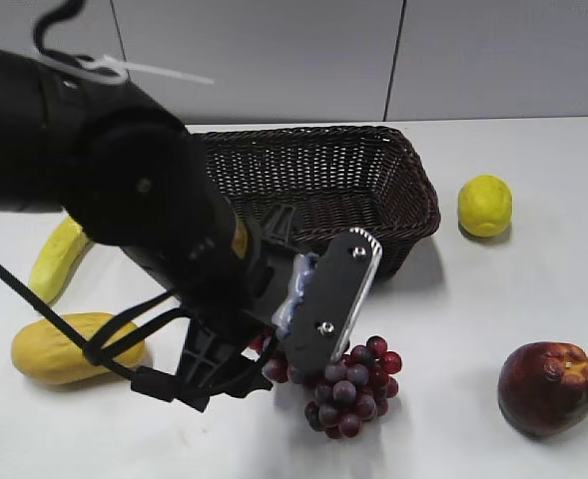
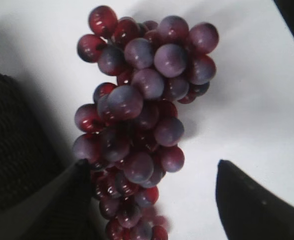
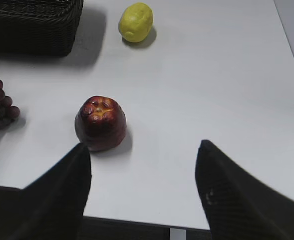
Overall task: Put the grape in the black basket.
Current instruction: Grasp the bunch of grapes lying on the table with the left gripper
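Your left gripper point(image 2: 151, 200) hangs with jaws apart over the grape point(image 2: 142, 115), the grasp not yet made.
The bunch lies on the table point(image 1: 453, 299), just in front of the black basket point(image 1: 323, 180); next you close, then lift.

The glossy dark red-purple grape point(image 1: 348, 384) bunch lies on the table just before the black basket point(image 1: 318, 190).
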